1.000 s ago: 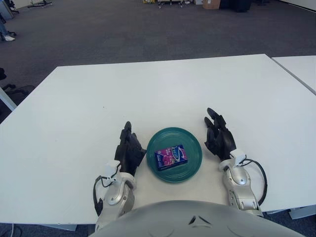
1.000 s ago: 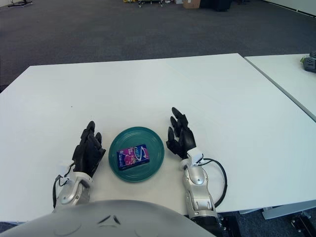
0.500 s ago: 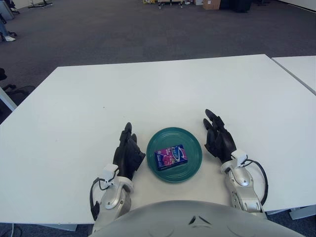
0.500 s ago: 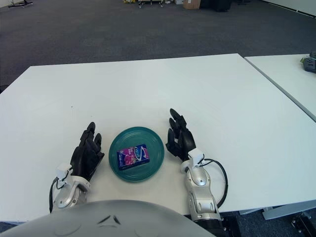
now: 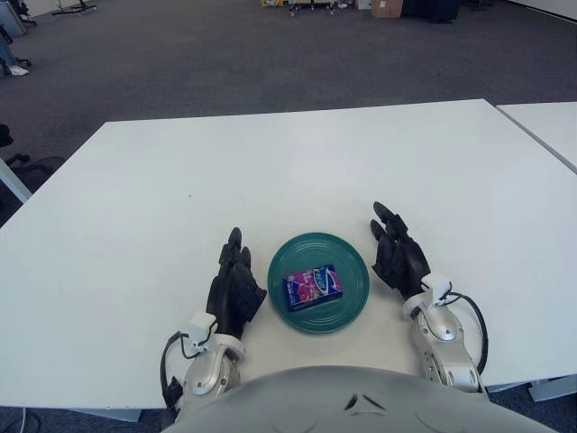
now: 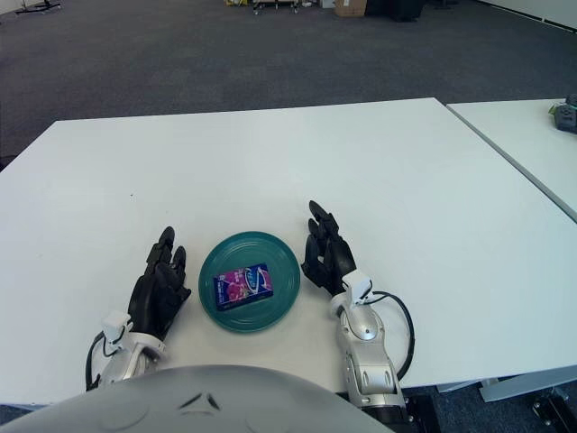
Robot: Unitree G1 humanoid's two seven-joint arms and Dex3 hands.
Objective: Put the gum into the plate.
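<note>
A purple and blue gum box [image 5: 312,287] lies flat in the middle of a round teal plate [image 5: 352,262] near the front edge of the white table [image 5: 288,171]. My left hand [image 5: 235,287] rests just left of the plate with fingers extended, holding nothing. My right hand [image 5: 398,254] rests just right of the plate, fingers relaxed and empty. Neither hand touches the gum or the plate.
A second white table [image 5: 550,126] stands to the right across a narrow gap. Grey carpet lies beyond the far table edge, with chairs and boxes [image 5: 386,7] far at the back.
My left hand has drawn back a little toward the table's front edge. My right hand has barely shifted. The gum and plate have not moved.
</note>
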